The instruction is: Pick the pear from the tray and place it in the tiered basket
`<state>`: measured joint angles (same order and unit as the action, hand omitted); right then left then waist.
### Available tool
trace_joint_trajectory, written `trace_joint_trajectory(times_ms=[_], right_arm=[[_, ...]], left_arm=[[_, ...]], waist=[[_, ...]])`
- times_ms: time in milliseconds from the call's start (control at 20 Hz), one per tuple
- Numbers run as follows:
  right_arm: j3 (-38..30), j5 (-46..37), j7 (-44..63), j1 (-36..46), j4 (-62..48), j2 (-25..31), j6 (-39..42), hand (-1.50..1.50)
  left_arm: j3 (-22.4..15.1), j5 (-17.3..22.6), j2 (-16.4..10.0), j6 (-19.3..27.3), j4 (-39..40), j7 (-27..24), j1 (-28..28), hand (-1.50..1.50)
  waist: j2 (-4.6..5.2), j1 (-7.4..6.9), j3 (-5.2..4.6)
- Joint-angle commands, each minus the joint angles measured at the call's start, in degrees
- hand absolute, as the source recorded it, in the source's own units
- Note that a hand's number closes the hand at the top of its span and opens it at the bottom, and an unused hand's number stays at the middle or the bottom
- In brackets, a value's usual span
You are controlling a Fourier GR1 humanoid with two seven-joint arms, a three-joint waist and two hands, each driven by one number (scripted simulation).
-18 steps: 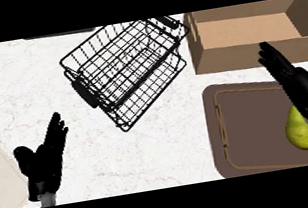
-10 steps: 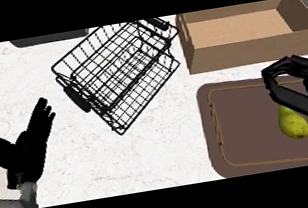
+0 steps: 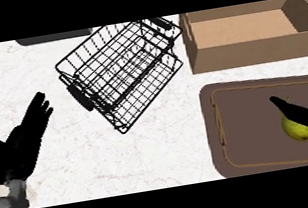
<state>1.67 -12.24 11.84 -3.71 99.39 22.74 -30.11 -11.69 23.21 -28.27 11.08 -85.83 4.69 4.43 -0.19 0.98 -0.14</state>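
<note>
Of the right hand only two black digits show, both straight and spread wide apart, closed on nothing. One slants across the upper edge of the pear inside the tray; the other pokes in at the tray's far right corner. Whether the slanting digit touches the fruit or only passes above it cannot be told. The pear is small, yellow-green and smooth. It lies on its side in the right half of the tray, with its upper part covered by that digit. The palm and the rest of the right hand are cut off at the view's right edge, beyond the tray. The tray is a brown, round-cornered rectangle with a raised rim, and its right side runs out of view. Beyond the tray's far edge stands an open cardboard box. Up and to the left of the tray, the black wire tiered basket sits askew on the white marbled counter. Well to the left of the tray, the left hand rests open, fingers straight and pointing away, thumb out to the side, holding nothing.
</note>
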Motion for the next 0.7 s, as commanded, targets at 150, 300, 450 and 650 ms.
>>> trace_joint_trajectory(times_ms=[150,300,450,650], right_arm=[[2.0,-14.8,18.0,-4.9,6.5,16.3,9.8,-1.50],[4.8,-12.4,25.0,-5.4,9.4,22.9,22.7,-1.50],[9.1,-8.7,33.0,-6.0,14.2,25.5,32.8,-1.50],[11.5,-2.8,49.5,2.6,20.1,24.3,41.6,-1.50]], left_arm=[[1.1,0.9,-1.0,-1.7,-0.7,1.2,0.7,0.00],[1.1,0.6,-0.2,-1.1,-0.4,0.4,0.4,0.00],[0.4,0.1,0.1,-0.4,-1.5,2.1,1.4,0.00],[-0.3,-1.3,0.9,0.1,-2.1,1.9,0.9,0.00]], waist=[[-0.03,-0.10,-0.28],[0.09,-0.57,-0.38],[0.03,-0.64,-0.32],[0.26,-2.14,-0.10]])
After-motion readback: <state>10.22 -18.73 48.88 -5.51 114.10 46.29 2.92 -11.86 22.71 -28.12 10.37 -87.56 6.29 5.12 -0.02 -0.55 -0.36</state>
